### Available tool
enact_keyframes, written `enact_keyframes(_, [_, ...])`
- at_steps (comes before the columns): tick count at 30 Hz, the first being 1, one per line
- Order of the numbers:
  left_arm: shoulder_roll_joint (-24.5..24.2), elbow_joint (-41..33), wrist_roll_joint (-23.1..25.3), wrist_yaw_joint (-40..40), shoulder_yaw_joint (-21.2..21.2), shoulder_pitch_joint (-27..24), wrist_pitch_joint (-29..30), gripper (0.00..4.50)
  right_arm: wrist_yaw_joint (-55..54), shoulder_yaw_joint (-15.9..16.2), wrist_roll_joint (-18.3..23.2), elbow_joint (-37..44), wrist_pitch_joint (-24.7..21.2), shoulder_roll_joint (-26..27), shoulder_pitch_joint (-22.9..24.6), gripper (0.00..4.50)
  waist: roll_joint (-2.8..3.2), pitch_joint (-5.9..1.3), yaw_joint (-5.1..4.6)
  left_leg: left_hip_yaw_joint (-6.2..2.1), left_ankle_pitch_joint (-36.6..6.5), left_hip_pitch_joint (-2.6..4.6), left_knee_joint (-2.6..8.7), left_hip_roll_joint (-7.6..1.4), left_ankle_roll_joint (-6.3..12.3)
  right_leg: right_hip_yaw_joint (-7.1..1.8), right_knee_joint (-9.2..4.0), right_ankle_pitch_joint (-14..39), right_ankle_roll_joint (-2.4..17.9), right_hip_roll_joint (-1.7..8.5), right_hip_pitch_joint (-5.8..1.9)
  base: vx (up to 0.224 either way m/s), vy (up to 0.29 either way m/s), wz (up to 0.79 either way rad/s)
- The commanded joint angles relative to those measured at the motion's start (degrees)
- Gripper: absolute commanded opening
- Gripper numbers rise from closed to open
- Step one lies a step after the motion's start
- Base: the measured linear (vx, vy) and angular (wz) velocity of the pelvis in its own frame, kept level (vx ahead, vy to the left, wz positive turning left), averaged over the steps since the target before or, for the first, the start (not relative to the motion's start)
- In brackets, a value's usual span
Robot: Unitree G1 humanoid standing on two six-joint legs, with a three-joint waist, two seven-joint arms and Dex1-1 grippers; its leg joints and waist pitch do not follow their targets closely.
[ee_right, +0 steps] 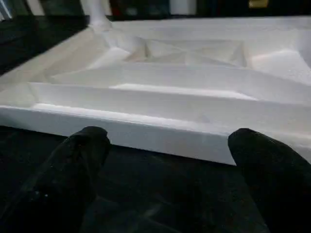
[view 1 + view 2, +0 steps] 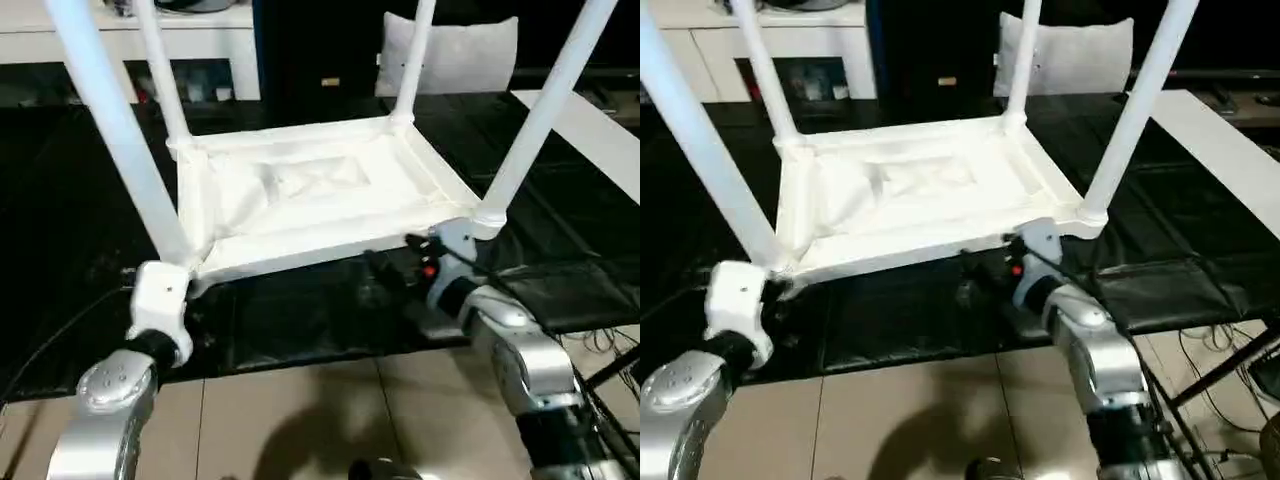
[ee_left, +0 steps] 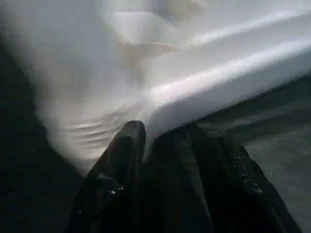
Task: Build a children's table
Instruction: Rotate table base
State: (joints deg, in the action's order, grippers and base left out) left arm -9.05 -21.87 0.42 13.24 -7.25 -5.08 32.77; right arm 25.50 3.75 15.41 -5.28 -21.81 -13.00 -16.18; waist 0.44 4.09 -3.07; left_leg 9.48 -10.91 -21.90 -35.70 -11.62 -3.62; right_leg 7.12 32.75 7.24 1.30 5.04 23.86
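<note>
Children's table is seen inverted on black matting, four legs fitted upright. Left claw is partly open at its corner; right claw is spread wide before the rim.

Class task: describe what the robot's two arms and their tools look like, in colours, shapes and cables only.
Both forearms are rounded silver shells, the left forearm and right forearm each ending in a black wrist band and a white housing. A red light glows at the right wrist. Each tool, left tool and right tool, has two black rounded fingers.
</note>
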Motion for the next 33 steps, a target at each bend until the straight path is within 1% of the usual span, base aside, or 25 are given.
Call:
enact_keyframes(1, [0.6, -2.2, 1.6, -3.4, -1.2, -0.5, -0.3, 2.18, -0.3, 0.3, 0.0, 2.4, -2.2, 0.1, 1.0, 4.50, 0.41, -3.40, -0.44, -0.78, -24.8, 1.18, 4.20, -0.63, 1.77, -1.11, -6.74, 36.9, 0.0, 1.80, -1.80, 0.000, 0.000, 0.00])
enact_keyframes(5, [2.9, -3.6, 2.2, -7.0, -2.3, 0.3, -0.6, 2.18, -0.1, 1.5, 0.1, 4.6, -5.4, 0.1, 1.8, 4.50, 1.03, -3.08, -0.94, -1.34, -27.4, 1.40, 4.50, -0.76, 1.59, -0.18, -7.65, 37.7, -1.7, 1.62, -2.03, 0.000, 0.000, 0.00])
enact_keyframes(7, [1.7, -1.4, 1.4, -6.3, -2.2, 2.7, -1.8, 2.18, 0.2, 1.7, 1.5, 5.5, -7.8, 0.3, 1.9, 4.50, 1.64, -2.76, -1.41, -1.89, -31.6, 2.38, 4.82, -1.13, 1.27, 0.80, -8.33, 37.0, -1.7, 1.59, -2.22, 0.000, 0.000, 0.00])
enact_keyframes(11, [-0.1, 3.5, 0.1, -6.0, -4.4, 7.9, -3.3, 2.18, -0.3, 2.7, -0.2, 4.9, -6.9, 0.1, 1.7, 4.50, 2.02, -2.00, -2.08, -3.06, -39.2, 2.33, 6.58, -2.06, -0.25, 1.59, -7.41, 34.4, -1.8, 1.35, -3.55, 0.000, 0.000, 0.00])
enact_keyframes(13, [-1.0, 6.1, -0.9, -5.2, -5.3, 10.5, -4.2, 2.18, -1.0, 2.8, -1.1, 4.2, -7.2, 0.4, 1.4, 4.50, 2.35, -1.42, -1.76, -3.26, -45.4, 1.76, 8.67, -3.21, -1.72, 1.01, -4.45, 33.7, -1.4, 0.99, -4.89, 0.000, 0.000, 0.00])
enact_keyframes(14, [-1.4, 7.5, -1.3, -5.1, -6.0, 11.9, -4.8, 2.18, -1.4, 2.8, -1.5, 3.8, -7.4, 0.6, 1.2, 4.50, 2.49, -1.24, -0.66, -2.62, -47.8, 0.64, 10.76, -4.06, -2.11, -0.15, 0.01, 30.8, -0.5, 0.35, -6.01, -0.066, -0.034, 0.09])
enact_keyframes(15, [-1.9, 9.0, -1.8, -4.8, -6.4, 13.2, -4.9, 2.18, -1.8, 2.7, -1.8, 3.3, -7.6, 0.9, 1.0, 4.50, 1.98, -1.09, 1.17, -1.32, -48.1, 0.29, 11.98, -4.61, -2.53, -2.47, 4.00, 27.2, 1.1, 0.37, -5.82, -0.066, -0.034, 0.09])
enact_keyframes(16, [-2.1, 9.7, -2.2, -4.4, -6.6, 13.9, -4.8, 2.18, -2.1, 2.6, -2.0, 3.0, -7.6, 1.1, 0.9, 4.50, 1.98, -1.09, 1.17, -1.32, -48.1, 0.29, 11.98, -4.61, -2.53, -2.47, 4.00, 27.2, 1.1, 0.37, -5.82, -0.063, -0.087, 0.16])
enact_keyframes(17, [-2.6, 10.9, -2.5, -3.9, -6.8, 14.9, -5.3, 2.18, -2.3, 2.6, -2.2, 2.5, -7.4, 1.2, 0.7, 4.50, -0.07, -1.40, 1.49, 0.04, -41.7, 5.05, 5.00, -0.30, -2.54, -2.56, -4.72, 46.6, -2.8, 0.57, 0.21, 0.063, -0.114, 0.12])
enact_keyframes(18, [-3.2, 12.4, -4.1, -1.7, -6.9, 16.1, -5.9, 2.18, -2.5, 2.7, -2.4, 2.0, -7.2, 1.4, 0.4, 4.50, -1.59, -0.87, -0.38, 0.59, -22.9, 10.15, -8.53, 5.41, -0.33, -0.83, -12.87, 69.5, -6.0, 4.11, 7.62, 0.063, -0.114, 0.12])
enact_keyframes(19, [-3.8, 13.8, -5.7, 0.6, -6.8, 17.0, -6.2, 2.18, -2.8, 2.9, -2.5, 1.8, -7.1, 1.6, 0.3, 4.50, -0.11, -1.09, -0.08, -1.20, -17.1, 4.69, -5.29, 3.66, 1.30, 0.05, -11.70, 67.5, -6.9, 7.42, -0.37, 0.094, -0.014, -0.23])
enact_keyframes(20, [-3.9, 13.9, -5.9, 1.1, -6.7, 17.1, -6.1, 2.18, -2.8, 2.9, -2.5, 1.8, -7.1, 1.6, 0.3, 4.50, 0.59, -1.43, -0.46, -1.53, -19.8, 4.49, -3.14, 2.23, 1.00, 2.58, -11.09, 62.1, -8.1, 6.88, -2.00, 0.057, 0.072, -0.40])
enact_keyframes(21, [-4.7, 14.6, -7.3, 3.9, -6.1, 17.5, -6.1, 2.18, -3.2, 3.0, -2.6, 1.6, -7.1, 1.8, 0.2, 4.50, 4.76, -1.33, 0.55, -6.86, -42.2, -1.65, 8.29, -5.49, 0.72, 1.99, 6.27, 25.8, -2.6, 2.50, -9.46, 0.057, 0.072, -0.40])
enact_keyframes(22, [-5.1, 14.8, -7.5, 4.6, -5.7, 17.6, -5.9, 2.18, -3.3, 3.1, -2.6, 1.6, -7.0, 1.9, 0.2, 4.50, 4.76, -1.33, 0.55, -6.86, -42.2, -1.65, 8.29, -5.49, 0.72, 1.99, 6.27, 25.8, -2.6, 2.50, -9.46, 0.000, 0.000, 0.00])
enact_keyframes(23, [-5.3, 14.8, -7.4, 4.8, -5.5, 17.6, -6.0, 2.18, -3.4, 3.2, -2.8, 1.8, -6.9, 1.9, 0.3, 4.50, 5.47, -1.24, 3.67, -3.46, -48.2, 0.42, 10.81, -4.82, 0.42, 0.06, 7.76, 8.0, 2.2, 0.50, -5.56, 0.011, -0.056, 0.06])
enact_keyframes(24, [-5.7, 14.8, -7.5, 5.4, -4.9, 17.6, -6.0, 2.18, -3.5, 3.3, -2.9, 2.3, -6.8, 2.1, 0.6, 4.50, 1.66, -1.61, 2.28, -3.59, -38.4, 4.26, 5.06, -0.40, -3.11, -4.18, -1.50, 38.4, -1.6, 3.98, -3.89, 0.011, -0.056, 0.06])
enact_keyframes(25, [-5.8, 14.8, -7.4, 5.4, -4.7, 17.6, -6.0, 2.18, -3.6, 3.2, -2.8, 2.6, -6.7, 2.2, 0.8, 4.50, -0.19, -1.39, 2.26, -2.12, -29.0, 6.33, 0.10, 2.39, -2.78, -3.19, -6.46, 54.6, -4.1, 5.04, -0.12, 0.042, -0.072, 0.03])
enact_keyframes(26, [-5.7, 14.9, -7.3, 5.1, -4.3, 17.9, -6.0, 2.18, -3.5, 3.1, -2.7, 3.2, -6.6, 2.5, 1.2, 4.50, -0.28, -0.54, 1.99, -1.65, -22.6, 8.90, -4.81, 3.73, -1.62, -2.66, -10.11, 66.1, -4.7, 6.66, 3.02, 0.000, 0.000, 0.00])
enact_keyframes(27, [-5.5, 15.3, -7.1, 4.4, -4.4, 18.4, -6.1, 2.18, -3.6, 3.1, -2.7, 3.3, -6.7, 2.6, 1.4, 4.50, -0.67, -1.66, 1.76, -2.31, -13.7, 4.33, -3.55, 3.44, 0.45, -1.62, -8.34, 65.9, -6.0, 7.79, -2.15, 0.000, 0.000, 0.00])
enact_keyframes(28, [-5.5, 16.0, -6.6, 3.5, -4.5, 18.9, -6.2, 2.18, -3.4, 3.1, -2.6, 3.5, -6.5, 2.6, 1.5, 4.50, 0.58, -2.57, 2.54, -2.64, -11.8, 2.78, -0.76, 2.56, 0.63, -2.39, -6.89, 59.3, -5.4, 7.25, -4.13, 0.061, -0.006, -0.23])
enact_keyframes(29, [-5.5, 16.5, -6.1, 2.8, -4.6, 19.3, -6.3, 2.18, -3.2, 3.1, -2.5, 3.6, -6.4, 2.7, 1.6, 4.50, 1.40, -2.82, 2.11, -3.80, -12.2, 1.16, 2.19, 0.76, 0.19, -1.06, -5.16, 45.6, -3.3, 4.96, -4.97, 0.085, 0.017, -0.11])
enact_keyframes(30, [-5.7, 17.3, -5.9, 2.5, -4.7, 19.6, -6.5, 2.18, -3.0, 3.2, -2.5, 3.6, -6.2, 2.7, 1.6, 4.50, 2.19, -3.52, 1.95, -4.49, -11.4, 0.94, 3.37, -0.71, -0.05, -1.43, -3.77, 30.6, 0.4, 4.10, -5.41, 0.085, 0.017, -0.11])
enact_keyframes(31, [-6.0, 19.0, -5.6, 1.8, -5.3, 20.4, -6.7, 2.18, -2.9, 3.3, -2.5, 3.6, -6.2, 2.6, 1.6, 4.50, 2.31, -3.56, 1.74, -4.54, -11.4, 0.80, 4.15, -0.95, 0.70, -1.80, -2.99, 21.5, 4.3, 3.47, -5.33, 0.000, 0.000, 0.00])
enact_keyframes(32, [-6.0, 19.0, -5.6, 1.8, -5.3, 20.4, -6.7, 2.18, -2.9, 3.3, -2.5, 3.6, -6.2, 2.6, 1.6, 4.50, 2.08, -3.40, 1.41, -4.32, -13.9, 0.63, 4.52, -0.87, 0.92, -1.79, -3.05, 21.9, 5.1, 3.31, -5.36, 0.000, 0.000, 0.00])
enact_keyframes(33, [-6.2, 19.9, -5.7, 1.6, -5.8, 20.8, -6.7, 2.18, -2.9, 3.3, -2.6, 3.5, -6.2, 2.5, 1.6, 4.50, 1.93, -2.96, 0.87, -4.06, -20.6, 0.69, 4.61, -0.51, 0.23, -1.53, -3.64, 29.0, 4.8, 3.15, -4.80, 0.000, 0.000, 0.00])
